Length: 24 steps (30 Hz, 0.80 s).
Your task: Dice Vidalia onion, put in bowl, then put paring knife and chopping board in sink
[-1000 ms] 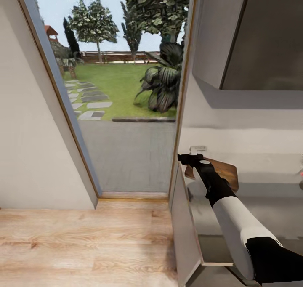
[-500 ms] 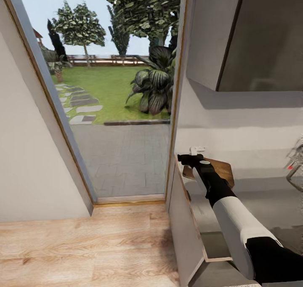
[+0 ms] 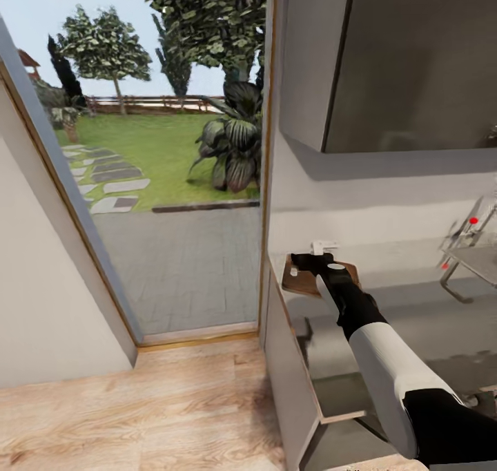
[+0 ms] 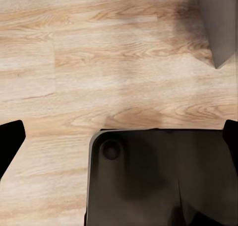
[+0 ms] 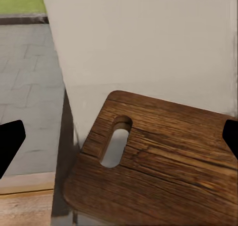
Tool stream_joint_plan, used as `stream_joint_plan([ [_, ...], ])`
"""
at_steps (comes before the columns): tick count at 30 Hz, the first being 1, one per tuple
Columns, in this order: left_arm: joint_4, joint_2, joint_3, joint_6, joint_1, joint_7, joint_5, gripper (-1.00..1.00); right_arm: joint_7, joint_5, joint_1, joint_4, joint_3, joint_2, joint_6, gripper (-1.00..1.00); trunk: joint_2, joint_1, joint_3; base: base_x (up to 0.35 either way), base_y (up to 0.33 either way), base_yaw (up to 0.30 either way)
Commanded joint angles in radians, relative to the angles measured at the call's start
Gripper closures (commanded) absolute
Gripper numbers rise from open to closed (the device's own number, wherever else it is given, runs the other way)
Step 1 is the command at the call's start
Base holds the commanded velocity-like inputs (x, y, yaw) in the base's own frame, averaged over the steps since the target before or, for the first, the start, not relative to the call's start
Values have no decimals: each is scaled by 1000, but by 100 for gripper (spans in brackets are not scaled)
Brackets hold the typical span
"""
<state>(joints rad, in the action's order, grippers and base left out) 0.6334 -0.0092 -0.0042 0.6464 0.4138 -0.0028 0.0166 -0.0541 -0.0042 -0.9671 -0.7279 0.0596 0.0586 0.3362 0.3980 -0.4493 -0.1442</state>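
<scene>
At the far left of the head view a pale wall [image 3: 48,305] slopes beside an open doorway [image 3: 172,202] that looks onto grey paving, a lawn [image 3: 152,146] with stepping stones, trees and a dark leafy plant [image 3: 231,143]. Light wooden flooring [image 3: 138,409] runs below the doorway.

Right of the doorway the grey countertop [image 3: 414,326] begins, with a wall cabinet [image 3: 400,63] above it. The chopping board [image 3: 304,277] lies on the countertop's left end, near the corner, and the right arm reaches over it, its gripper [image 3: 310,258] above the board. In the right wrist view the chopping board [image 5: 163,166] shows its grain and a slot-shaped handle hole, with the two dark fingertips [image 5: 10,141] far apart at either edge of the picture, spread wide and holding nothing. At the far right edge of the head view, part of a metal-framed rack [image 3: 466,239] with red tips shows.

In the left wrist view the left gripper's fingertips [image 4: 10,141] also stand wide apart, empty, over the flooring and the robot's dark base [image 4: 158,176].
</scene>
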Motion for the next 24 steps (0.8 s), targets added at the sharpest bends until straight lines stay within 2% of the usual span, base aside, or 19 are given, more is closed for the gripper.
stream_joint_plan([
  [1, 1, 0, 0, 1, 0, 0, 2, -100, -6, 0, -1, -1, 3, 0, 6, -100, 2, -1, -1, 0, 0, -186],
  [8, 2, 0, 0, 1, 0, 0, 2, -100, -6, 0, -1, 4, 3, 1, 6, -100, 2, -1, 4, 39, 85, -112],
  [24, 2, 0, 0, 1, 0, 0, 2, -100, -7, -1, -1, 32, 3, 3, 3, -100, 2, -1, 5, 118, 246, -7],
])
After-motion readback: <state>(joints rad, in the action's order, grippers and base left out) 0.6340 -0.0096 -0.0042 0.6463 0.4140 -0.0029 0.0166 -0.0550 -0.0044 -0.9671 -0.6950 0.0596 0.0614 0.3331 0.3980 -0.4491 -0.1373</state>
